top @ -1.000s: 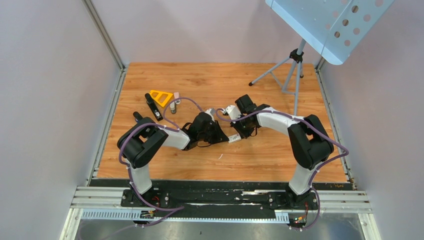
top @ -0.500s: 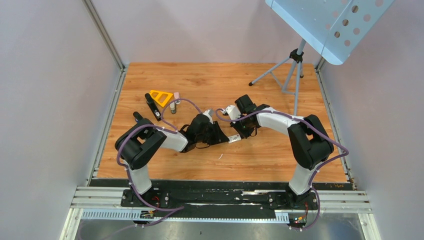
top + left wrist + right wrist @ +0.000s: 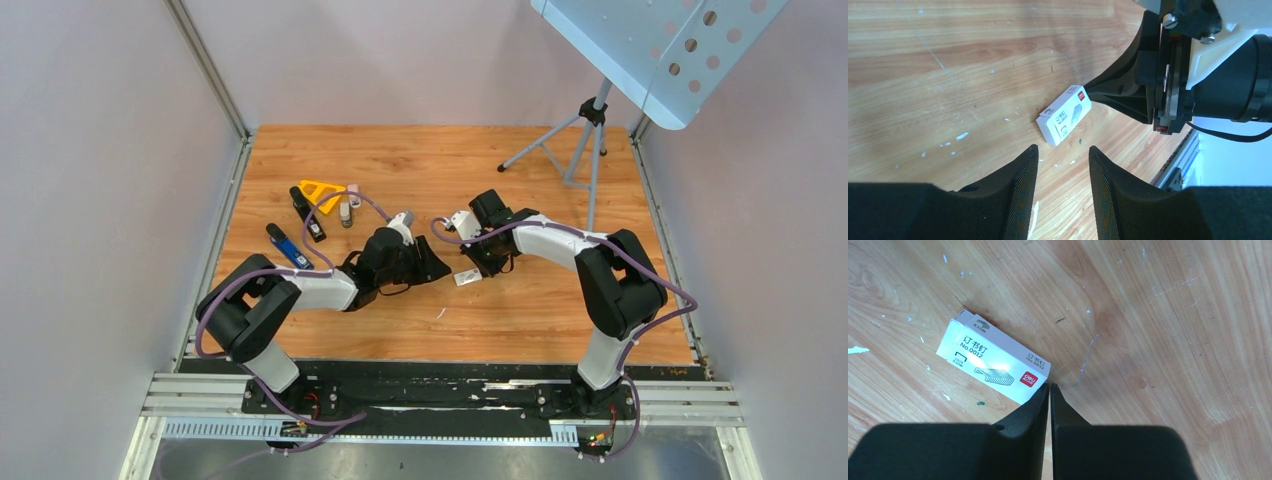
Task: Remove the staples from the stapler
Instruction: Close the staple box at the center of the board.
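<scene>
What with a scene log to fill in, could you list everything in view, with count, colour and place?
staple box: one, white, mid-table between the claws
triangular piece: one, yellow, far left
bar-shaped tool: one, black, beside the triangular piece
slim tool: one, blue and black, left side
small bottle: one, grey, right of the triangular piece
tripod: one, grey, far right
perforated panel: one, pale blue, atop the tripod
table: one, wood-brown
left claw: one, black, open, empty
right claw: one, black, shut, at the box's corner
</scene>
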`<action>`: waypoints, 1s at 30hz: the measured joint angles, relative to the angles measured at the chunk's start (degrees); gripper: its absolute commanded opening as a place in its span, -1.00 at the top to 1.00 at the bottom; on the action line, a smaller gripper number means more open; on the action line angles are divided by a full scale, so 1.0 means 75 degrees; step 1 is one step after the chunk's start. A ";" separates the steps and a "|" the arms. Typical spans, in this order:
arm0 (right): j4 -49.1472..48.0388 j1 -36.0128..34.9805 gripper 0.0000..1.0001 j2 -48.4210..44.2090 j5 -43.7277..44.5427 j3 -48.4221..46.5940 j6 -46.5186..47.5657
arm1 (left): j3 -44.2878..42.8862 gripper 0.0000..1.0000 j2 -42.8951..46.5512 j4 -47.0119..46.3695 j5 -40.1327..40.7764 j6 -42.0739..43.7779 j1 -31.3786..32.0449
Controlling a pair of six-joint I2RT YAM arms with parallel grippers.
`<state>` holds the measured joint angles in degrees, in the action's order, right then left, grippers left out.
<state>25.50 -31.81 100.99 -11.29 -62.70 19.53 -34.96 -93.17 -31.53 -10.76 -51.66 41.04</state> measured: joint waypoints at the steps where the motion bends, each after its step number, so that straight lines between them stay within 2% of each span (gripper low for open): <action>1: 0.0000 0.0000 0.84 0.0000 0.0000 -0.0003 0.0000 | 0.0012 0.10 0.0093 0.0105 0.0096 0.0058 -0.0015; 10: 0.0000 0.0000 0.84 0.0000 -0.0003 -0.0003 -0.0003 | 0.0015 0.27 0.0326 0.0726 0.0487 0.0239 -0.0050; 19: 0.0000 0.0000 0.84 0.0000 -0.0009 -0.0003 -0.0006 | -0.0102 0.51 -0.0356 0.0962 0.0289 0.0187 0.0017; 30: 0.0000 0.0000 0.84 0.0003 -0.0015 -0.0003 -0.0009 | -0.0516 0.61 -0.0810 0.1134 -0.0044 0.0204 0.0189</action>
<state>25.50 -31.81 101.01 -11.40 -62.72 19.46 -38.83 -99.24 -23.03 -11.09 -50.13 42.46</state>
